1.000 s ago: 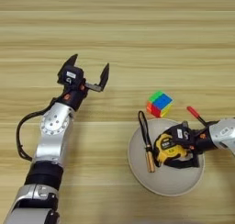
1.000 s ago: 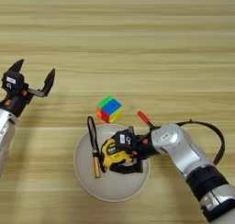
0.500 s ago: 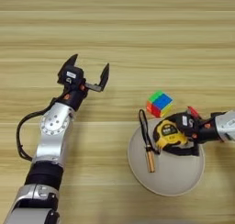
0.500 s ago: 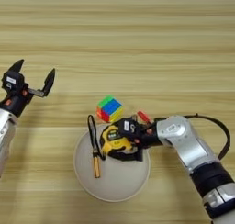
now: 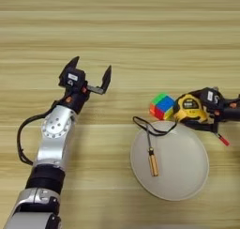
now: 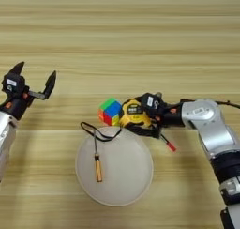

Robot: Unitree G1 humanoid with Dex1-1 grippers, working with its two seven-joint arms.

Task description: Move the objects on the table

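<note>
**Now clear of the plate: tape measure carried out to the far rim**

Now your right gripper (image 6: 140,116) has the yellow-black tape measure (image 6: 132,114) clamped between its black fingers just beyond the far rim of the cream plate (image 6: 136,176), touching or all but touching the multicolour puzzle cube (image 6: 110,111). A second ago that tape measure lay inside the plate, near its middle; half a second ago it was already up at the far edge. The move has taken it outward and away from you, while the cube has kept its place just off the plate's far rim.

Its black strap (image 6: 97,132) trails behind, looping back over the rim and onto the plate, where it meets the dark shaft of the wooden-handled tool (image 6: 98,167). That tool lies inside the plate, left of centre, where it was before. A small red-tipped stick (image 6: 168,144) lies on the table (image 6: 120,40) off the plate's right side, under your right forearm.

Your left gripper (image 5: 89,78) hovers well to the left of the plate with its fingers spread apart, holding nothing and unchanged throughout.

Judged from this, one object is nearly out of the plate; mind the strap, which may drag the tool as you pull further.
</note>
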